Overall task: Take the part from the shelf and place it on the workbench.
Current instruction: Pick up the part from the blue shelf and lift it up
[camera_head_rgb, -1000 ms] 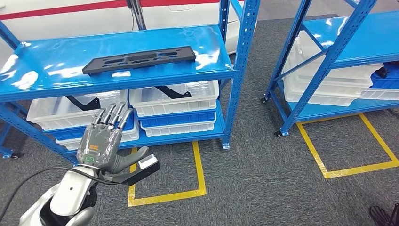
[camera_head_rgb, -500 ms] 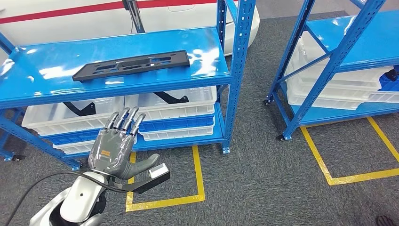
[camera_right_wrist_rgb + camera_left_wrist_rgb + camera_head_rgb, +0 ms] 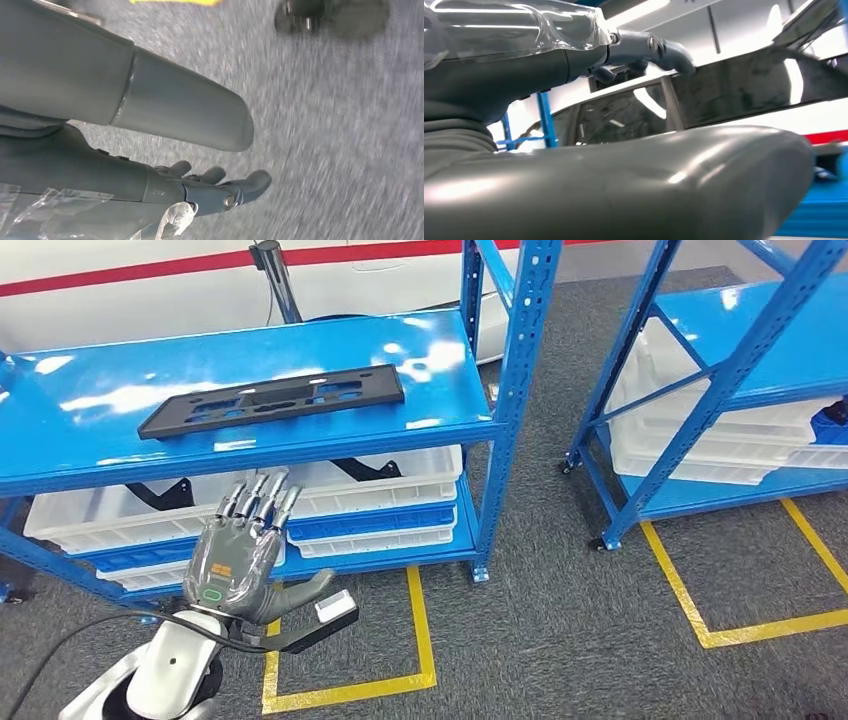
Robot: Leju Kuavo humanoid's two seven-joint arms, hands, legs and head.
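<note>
Looking down from the head view, a long flat black part (image 3: pixel 272 401) with cut-out holes lies on the top board of a blue shelf (image 3: pixel 440 370). It sits near the middle of the board, and nothing touches it. Under that board, white bins (image 3: pixel 375 475) rest on blue bins (image 3: pixel 370 520), and some dark pieces poke out of the white ones. The left hand (image 3: pixel 240 558) is raised in front of the lower shelf, below the part and well apart from it. Its fingers (image 3: pixel 262 502) point up and are a little spread, the thumb sticks out to the side, and it holds nothing. A second blue shelf (image 3: pixel 720 350) stands to the right with more white bins. Yellow tape lines (image 3: pixel 425 640) mark boxes on the grey carpet (image 3: pixel 560 600).

From the left wrist view, the left hand is very close and takes up much of the picture. The fat grey thumb lies across the lower half, and darker fingers (image 3: pixel 659 50) reach out straight above it. Nothing is between them. Behind them are a white car with dark windows and a blue post.

From the right wrist view, the right hand (image 3: pixel 165 150) hangs over blurry grey carpet. Its thumb and fingers (image 3: pixel 225 192) are stretched out and apart, with nothing in them.
</note>
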